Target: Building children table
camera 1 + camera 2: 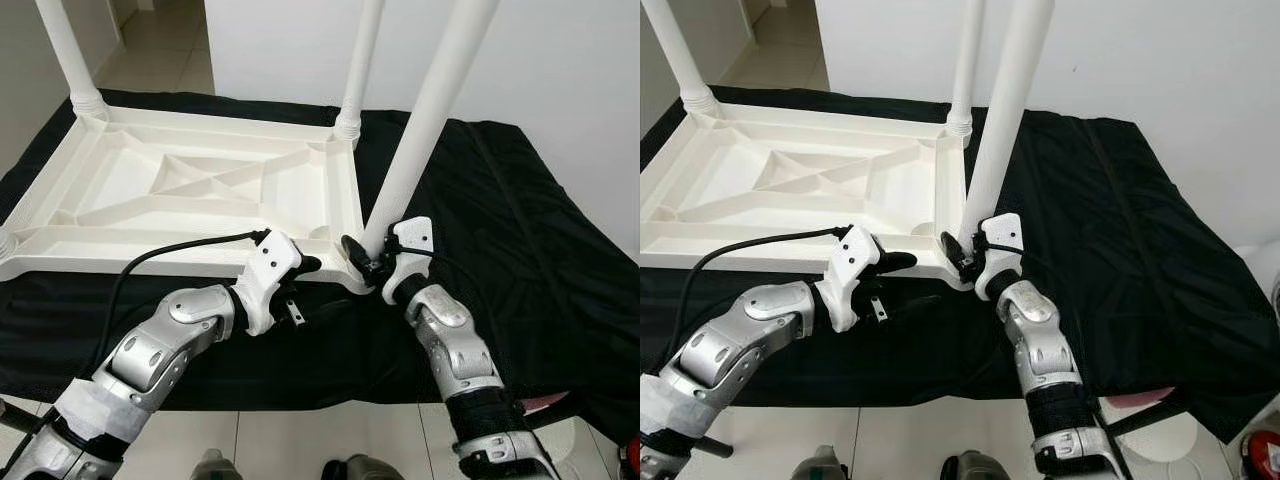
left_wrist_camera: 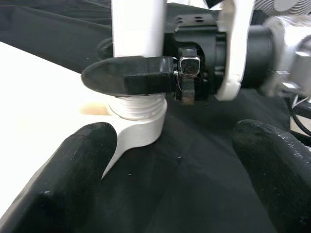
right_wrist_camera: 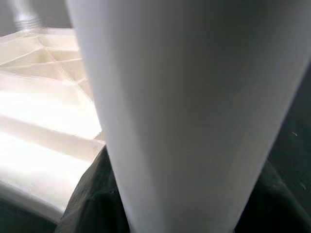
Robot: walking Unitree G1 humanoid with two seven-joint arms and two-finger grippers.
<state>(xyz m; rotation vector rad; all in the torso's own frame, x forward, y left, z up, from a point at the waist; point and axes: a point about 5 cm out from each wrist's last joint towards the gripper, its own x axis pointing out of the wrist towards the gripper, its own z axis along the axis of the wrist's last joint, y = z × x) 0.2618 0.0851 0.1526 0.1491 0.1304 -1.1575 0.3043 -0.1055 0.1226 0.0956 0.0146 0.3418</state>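
Because the white tabletop point(image 1: 190, 195) lay upside down on black cloth point(image 1: 520, 230), the right gripper point(image 1: 368, 262) pinched the near-corner leg point(image 1: 425, 120) at its threaded socket, likely for screwing; the left gripper point(image 1: 300, 290) hovered spread beside it.

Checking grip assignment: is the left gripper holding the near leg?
No. The right gripper clamps the leg at its base; the left gripper sits open beside it.

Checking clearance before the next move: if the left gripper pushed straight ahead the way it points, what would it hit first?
Probably the table's corner socket holding the leg that the right gripper clamps; depth is unclear.
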